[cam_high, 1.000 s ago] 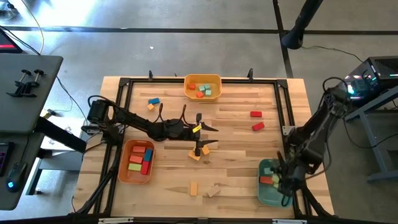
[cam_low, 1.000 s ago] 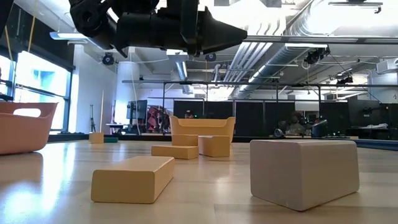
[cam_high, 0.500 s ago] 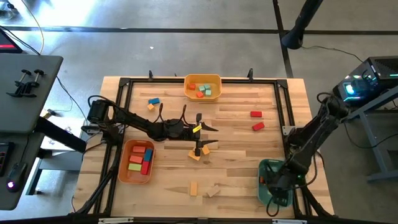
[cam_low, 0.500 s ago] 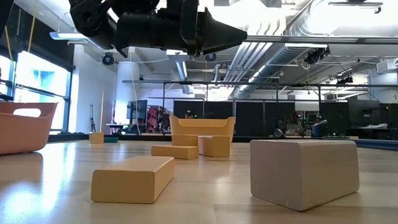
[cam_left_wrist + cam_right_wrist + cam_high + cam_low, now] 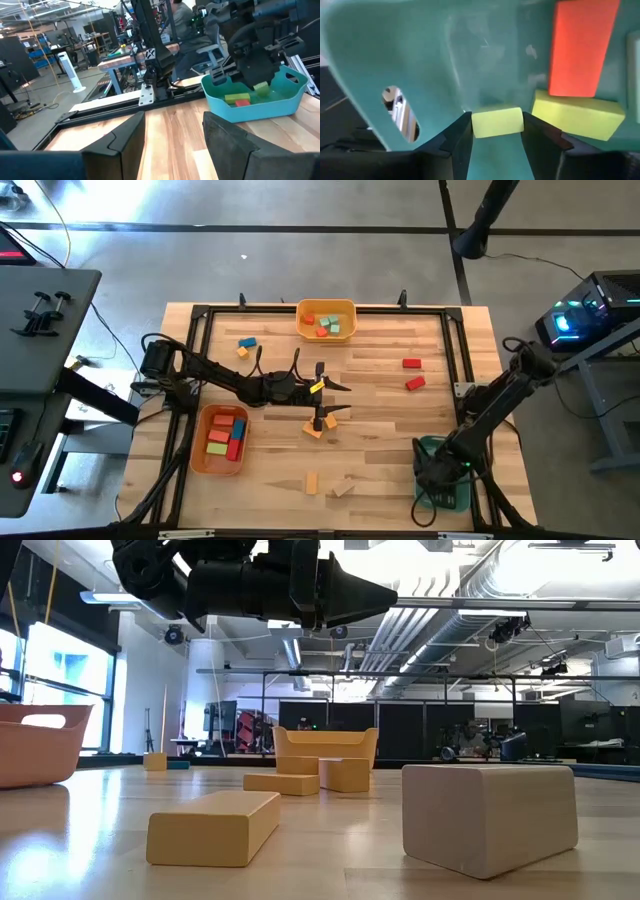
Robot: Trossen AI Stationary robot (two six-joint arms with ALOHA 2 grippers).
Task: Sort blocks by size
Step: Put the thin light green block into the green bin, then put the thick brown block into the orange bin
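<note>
The right gripper (image 5: 443, 480) reached down into the teal bin (image 5: 428, 448) at about four o'clock on the table (image 5: 380, 410), its fingers (image 5: 457, 137) closed on a small yellow-green block (image 5: 497, 121) held between them. In the right wrist view, a longer yellow-green block (image 5: 577, 117) and a red block (image 5: 580, 47) lay on the bin's floor just beyond the held one.

The left gripper (image 5: 340, 385) hung over the middle of the table, its fingers (image 5: 120, 142) standing apart with only bare wood showing between them in the left wrist view; a yellow patch (image 5: 316, 388) showed on the gripper itself in the high view, but no block was held.

Other blocks lay sorted or scattered: several in the yellow bin (image 5: 326, 308) at twelve o'clock, several in the orange bin (image 5: 200, 442) at eight o'clock, two red blocks (image 5: 411, 364) near two o'clock, a blue block (image 5: 248, 341) and an orange block (image 5: 242, 352) near ten o'clock, and an orange bar (image 5: 311, 483) beside a pale block (image 5: 343, 488) near six o'clock.
</note>
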